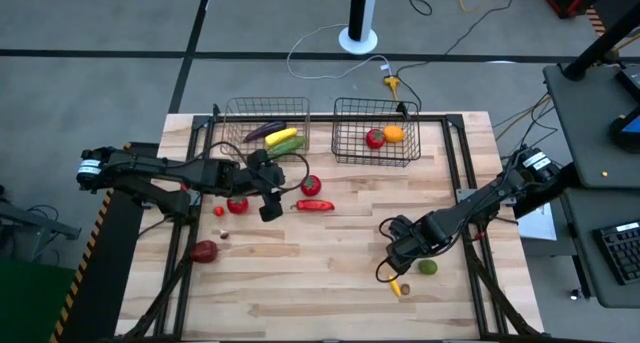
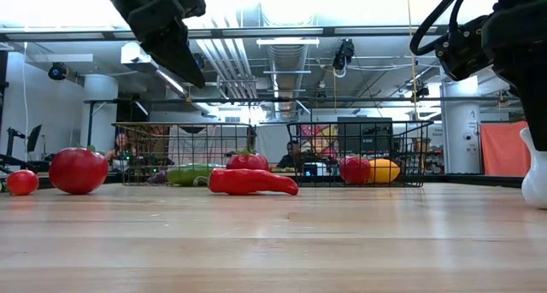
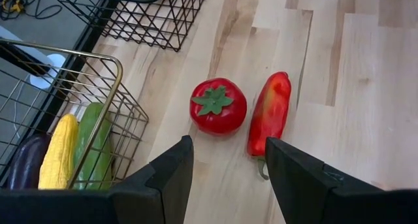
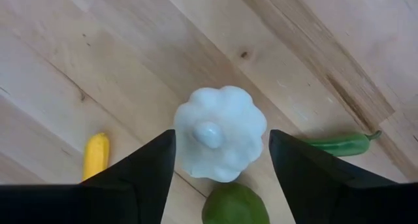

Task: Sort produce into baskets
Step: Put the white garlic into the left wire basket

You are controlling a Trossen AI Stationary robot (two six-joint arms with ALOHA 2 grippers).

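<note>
Fingers (image 4: 144, 178) of the right arm stand apart on either side of a white garlic (image 4: 220, 133), not pressing on it as far as the wrist view shows; the garlic sits on the table (image 1: 330, 273) near its right front part. Just beside the garlic lie a round green fruit (image 4: 235, 204), a small yellow piece (image 4: 95, 155) and a thin green pepper (image 4: 339, 144). The right gripper (image 1: 400, 245) hangs low over this spot. The left gripper (image 1: 270, 205) hovers above the table in front of the copper basket (image 1: 266, 108), its fingers (image 3: 171, 175) spread with nothing between them; below them lie a red tomato (image 3: 218, 106) and a long red pepper (image 3: 270, 111), side by side and nearly touching. The copper basket holds a purple eggplant (image 3: 25, 162), a yellow corn cob (image 3: 59, 152) and a green cucumber (image 3: 95, 145), lying next to one another. The darker basket (image 1: 376, 161), to its right at the back of the table, holds a red piece (image 1: 374, 138) and an orange (image 1: 394, 133). Near the table's left side lie two small red pieces (image 1: 237, 205) and a larger dark red one (image 1: 204, 250) farther forward.
</note>
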